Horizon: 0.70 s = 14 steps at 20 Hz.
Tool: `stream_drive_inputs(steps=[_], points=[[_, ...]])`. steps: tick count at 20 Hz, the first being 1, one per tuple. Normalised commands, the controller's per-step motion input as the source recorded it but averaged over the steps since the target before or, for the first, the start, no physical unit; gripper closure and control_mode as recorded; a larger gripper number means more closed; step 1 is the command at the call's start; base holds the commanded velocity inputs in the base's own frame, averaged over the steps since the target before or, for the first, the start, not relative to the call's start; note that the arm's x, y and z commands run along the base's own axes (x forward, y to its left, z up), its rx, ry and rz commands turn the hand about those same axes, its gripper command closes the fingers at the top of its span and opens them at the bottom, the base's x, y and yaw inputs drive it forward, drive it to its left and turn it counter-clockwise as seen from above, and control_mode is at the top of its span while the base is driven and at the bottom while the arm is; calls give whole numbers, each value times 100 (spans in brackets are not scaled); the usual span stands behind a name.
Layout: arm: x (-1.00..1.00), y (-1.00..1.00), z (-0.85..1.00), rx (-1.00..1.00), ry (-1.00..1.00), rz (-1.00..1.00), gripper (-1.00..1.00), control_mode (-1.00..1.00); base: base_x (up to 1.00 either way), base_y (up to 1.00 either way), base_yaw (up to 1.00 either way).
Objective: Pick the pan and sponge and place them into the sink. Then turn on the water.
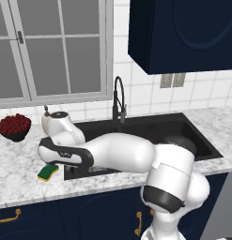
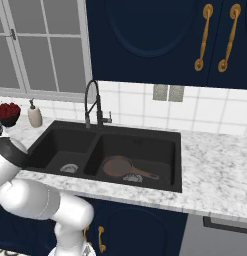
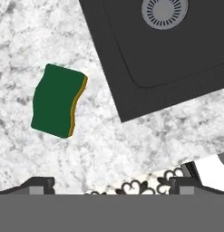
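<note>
In the left base view, the arm is seen stretched leftward across the front of the sink, its hand bent down over the marble counter at the sink's left front corner. The sponge is found lying flat on the counter just beside that corner, under the hand, green face up with its yellow edge showing. The fingers are hidden by the wrist here. A bowl of red fruit is placed further back on the left, and the black faucet is seen behind the sink with no stream at its spout.

In the right base view, the pan is seen resting on the floor of the right basin, its handle pointed toward the right front. A drain is visible in the left basin. A soap bottle and the fruit bowl are set on the counter at the far left.

In the hand view, the sponge is shown on the marble, apart from the sink's corner, which is seen above and to its right with the drain in it. The gripper is held above the counter with its two tips wide apart at the lower edge, and nothing is held between them. The sponge is not touched.
</note>
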Motion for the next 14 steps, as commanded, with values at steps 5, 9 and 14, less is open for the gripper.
stream_drive_inputs(steps=[5,9,14], points=[[17,30,-17,0,0,-6,-100,-100,0,0,0],[22,29,-21,0,0,-6,-100,-100,0,0,0],[21,25,-19,0,0,-5,-100,-100,0,0,0]])
